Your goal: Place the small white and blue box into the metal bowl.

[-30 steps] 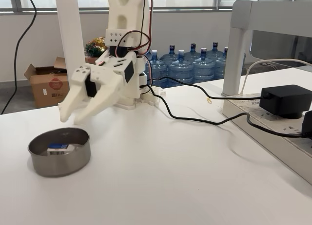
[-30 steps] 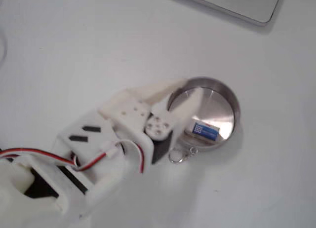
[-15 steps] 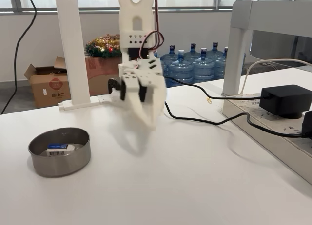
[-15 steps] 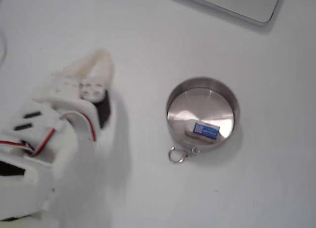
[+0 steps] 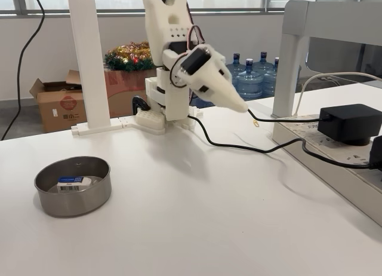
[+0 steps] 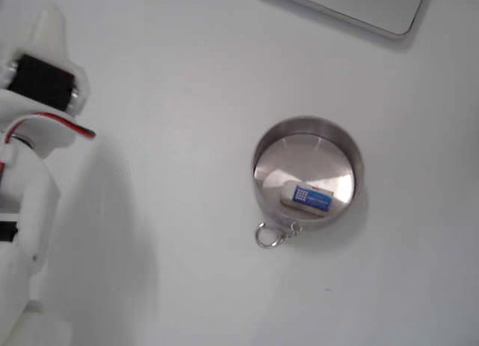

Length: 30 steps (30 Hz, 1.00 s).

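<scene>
The small white and blue box (image 5: 74, 181) is seen lying flat inside the metal bowl (image 5: 73, 187) at the near left of the surface (image 5: 197, 210); farther right, the pincer (image 5: 237, 106) is raised, apparently narrow and empty; placement is judged done, only retreat is called for

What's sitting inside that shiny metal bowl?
The small white and blue box lies flat inside the metal bowl, near the wall by the key ring. The floor under the box is hidden.
</scene>
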### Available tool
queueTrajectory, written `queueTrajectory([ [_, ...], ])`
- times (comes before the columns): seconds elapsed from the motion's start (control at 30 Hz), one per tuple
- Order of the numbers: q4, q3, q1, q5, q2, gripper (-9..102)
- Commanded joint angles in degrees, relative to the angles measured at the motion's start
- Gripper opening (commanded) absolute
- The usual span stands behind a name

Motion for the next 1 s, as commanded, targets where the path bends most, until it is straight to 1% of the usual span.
queueTrajectory([
  [0.0,24.17,4.22,-1.14,-16.0,19.86,-4],
  [0.13,46.93,4.13,-3.34,-21.97,37.18,-4],
  [0.23,60.56,4.13,-3.6,-23.64,45.62,-4],
  [0.33,71.02,4.13,-3.78,-24.17,51.77,-4],
  [0.53,87.28,3.6,-3.78,-23.47,61.7,-4],
  [0.6,89.56,3.43,-3.78,-23.99,61.96,-4],
  [0.73,88.07,3.6,-3.78,-23.64,61.87,-4],
  [0.97,88.15,3.6,-3.78,-23.55,61.87,-4],
])
